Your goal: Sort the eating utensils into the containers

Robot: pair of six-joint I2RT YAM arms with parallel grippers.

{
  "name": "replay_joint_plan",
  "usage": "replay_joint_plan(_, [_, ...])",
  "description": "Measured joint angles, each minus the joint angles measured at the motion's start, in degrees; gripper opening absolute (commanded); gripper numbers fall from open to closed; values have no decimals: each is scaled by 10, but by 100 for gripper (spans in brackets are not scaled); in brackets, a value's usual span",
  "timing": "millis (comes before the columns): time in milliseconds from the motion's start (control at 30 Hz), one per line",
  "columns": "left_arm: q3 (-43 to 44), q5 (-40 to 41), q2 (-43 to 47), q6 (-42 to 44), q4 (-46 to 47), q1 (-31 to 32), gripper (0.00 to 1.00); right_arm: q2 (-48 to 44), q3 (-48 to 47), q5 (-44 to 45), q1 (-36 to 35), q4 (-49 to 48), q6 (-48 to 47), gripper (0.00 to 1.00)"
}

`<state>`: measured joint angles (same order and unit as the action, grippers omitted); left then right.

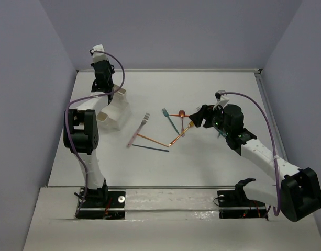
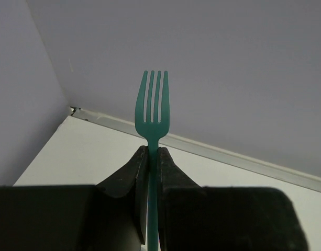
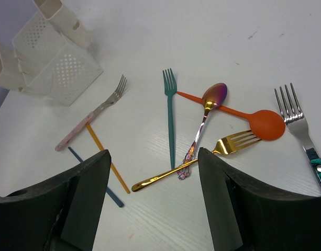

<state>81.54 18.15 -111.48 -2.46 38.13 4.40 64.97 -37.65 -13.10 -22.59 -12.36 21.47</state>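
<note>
My left gripper [image 1: 103, 78] is raised over the white perforated containers [image 1: 115, 111] at the back left. In the left wrist view it [image 2: 153, 152] is shut on a teal fork [image 2: 152, 104], tines pointing up. My right gripper [image 1: 195, 119] is open and empty, just right of the utensil pile. In the right wrist view it [image 3: 155, 157] hovers over a gold fork [image 3: 202, 159], a second teal fork [image 3: 170, 112], an iridescent spoon [image 3: 205, 112] and an orange spoon [image 3: 265, 124]. A pink-handled fork [image 3: 92, 112], an orange stick [image 3: 102, 154] and a dark blue stick [image 3: 95, 175] lie to the left.
A silver fork with a teal handle [image 3: 299, 125] lies at the right of the pile. The containers [image 3: 50, 57] stand near the left wall. The back wall edge [image 2: 228, 157] runs close behind the left gripper. The arm bases sit at the near edge [image 1: 165, 198].
</note>
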Motion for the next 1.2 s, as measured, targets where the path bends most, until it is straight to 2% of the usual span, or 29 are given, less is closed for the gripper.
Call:
replay_joint_plan(267, [-50, -2, 0, 12, 29, 0, 9, -1, 2, 0, 0, -2, 0, 74])
replay_joint_plan(400, [-58, -2, 1, 15, 37, 0, 19, -2, 2, 0, 0, -2, 0, 73])
replay_joint_plan(533, [-75, -2, 9, 16, 45, 0, 37, -7, 3, 0, 0, -2, 0, 73])
replay_joint_plan(700, [-96, 2, 25, 14, 49, 0, 54, -9, 4, 1, 0, -2, 0, 73])
replay_joint_plan(1200, [-126, -4, 141, 2, 39, 0, 53, -8, 7, 5, 0, -2, 0, 73])
